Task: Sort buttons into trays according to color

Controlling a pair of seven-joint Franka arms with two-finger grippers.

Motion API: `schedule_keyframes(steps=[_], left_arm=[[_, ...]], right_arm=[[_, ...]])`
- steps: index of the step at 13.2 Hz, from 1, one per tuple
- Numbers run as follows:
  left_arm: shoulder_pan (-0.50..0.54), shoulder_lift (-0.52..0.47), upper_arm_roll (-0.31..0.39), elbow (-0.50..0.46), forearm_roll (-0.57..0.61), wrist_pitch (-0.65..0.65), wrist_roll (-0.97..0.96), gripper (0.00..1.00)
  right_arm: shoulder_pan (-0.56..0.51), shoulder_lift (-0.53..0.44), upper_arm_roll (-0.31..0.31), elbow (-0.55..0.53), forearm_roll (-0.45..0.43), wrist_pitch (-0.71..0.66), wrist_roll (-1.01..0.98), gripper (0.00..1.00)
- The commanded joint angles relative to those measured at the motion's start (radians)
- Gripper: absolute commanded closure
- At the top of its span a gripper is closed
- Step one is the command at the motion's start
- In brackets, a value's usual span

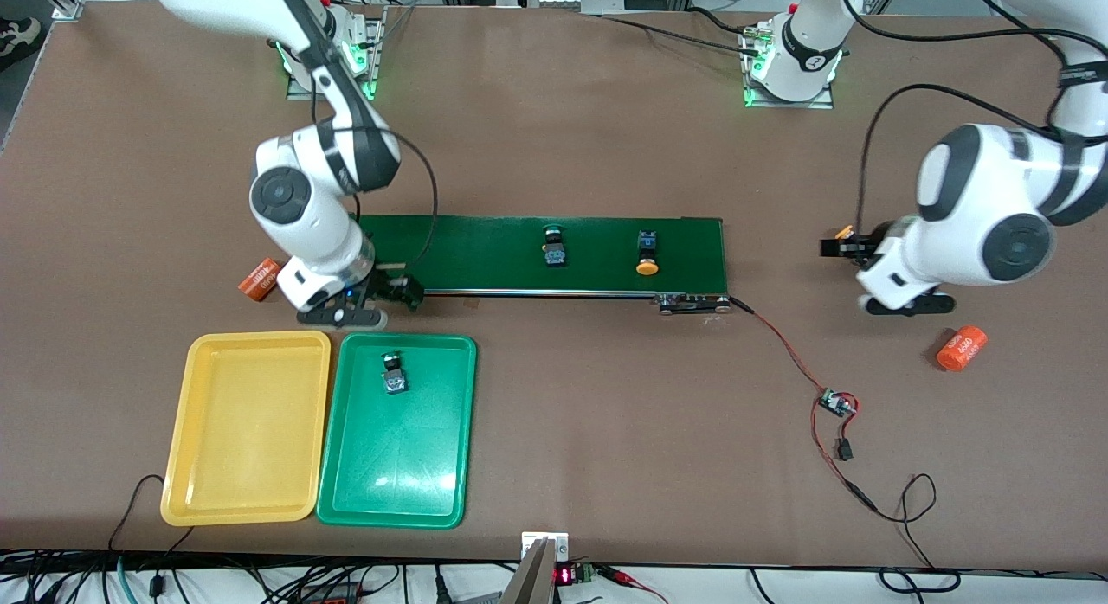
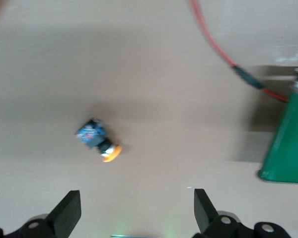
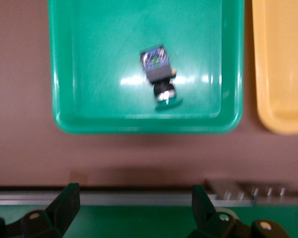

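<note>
Left wrist view alone: yellow-capped button (image 2: 98, 140) on bare table beneath spread left pincer (image 2: 137, 212); right pincer (image 3: 135, 207) likewise spread.

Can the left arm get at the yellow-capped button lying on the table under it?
Probably yes. The left end effector is open over the yellow-capped button, which lies alone on the bare table.

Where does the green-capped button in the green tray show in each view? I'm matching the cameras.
Front view: green-capped button lies in the green tray, at the end nearest the conveyor belt.
Left wrist view: not in it.
Right wrist view: button in the tray.
Shared landmark: the green tray.
</note>
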Motion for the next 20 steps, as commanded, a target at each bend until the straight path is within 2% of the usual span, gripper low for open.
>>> schedule_keyframes(steps=[1, 3, 4, 6, 8, 9, 13, 16, 18, 19, 20], left_arm=[[-0.043, -0.083, 0.134, -0.099, -0.017, 0.035, 0.027, 0.00], [-0.095, -0.077, 0.215, -0.136, -0.020, 0.093, -0.075, 0.00], [-0.107, -0.077, 0.226, -0.179, -0.020, 0.154, -0.156, 0.00], [-0.104, -0.056, 0.231, -0.279, -0.019, 0.321, -0.256, 0.00], [-0.103, -0.027, 0.280, -0.357, -0.020, 0.484, -0.258, 0.00], [-0.100, -0.014, 0.283, -0.382, -0.019, 0.550, -0.260, 0.00], [-0.077, 0.029, 0.285, -0.428, -0.060, 0.625, -0.263, 0.01], [-0.078, 0.052, 0.285, -0.484, -0.100, 0.739, -0.260, 0.03], [-0.078, 0.059, 0.285, -0.509, -0.100, 0.759, -0.248, 0.05], [-0.080, 0.058, 0.283, -0.514, -0.100, 0.756, -0.249, 0.14], [-0.081, 0.053, 0.283, -0.518, -0.100, 0.750, -0.244, 0.38]], right_arm=[[-0.001, -0.095, 0.087, -0.113, 0.008, 0.002, 0.158, 0.00], [0.001, -0.103, 0.142, -0.114, 0.007, 0.002, 0.221, 0.00], [0.002, -0.101, 0.160, -0.114, 0.003, 0.002, 0.232, 0.00], [0.034, -0.100, 0.170, -0.114, -0.004, 0.001, 0.244, 0.00], [0.042, -0.098, 0.170, -0.111, -0.019, -0.028, 0.273, 0.00], [0.042, -0.095, 0.170, -0.107, -0.053, -0.043, 0.276, 0.00], [0.073, -0.035, 0.170, -0.049, -0.156, -0.065, 0.402, 0.00], [0.073, -0.025, 0.170, -0.004, -0.161, -0.064, 0.427, 0.00], [0.073, -0.023, 0.170, 0.019, -0.161, -0.056, 0.427, 0.00], [0.074, -0.021, 0.170, 0.021, -0.161, -0.054, 0.428, 0.00], [0.085, -0.011, 0.170, 0.021, -0.161, -0.053, 0.433, 0.00]])
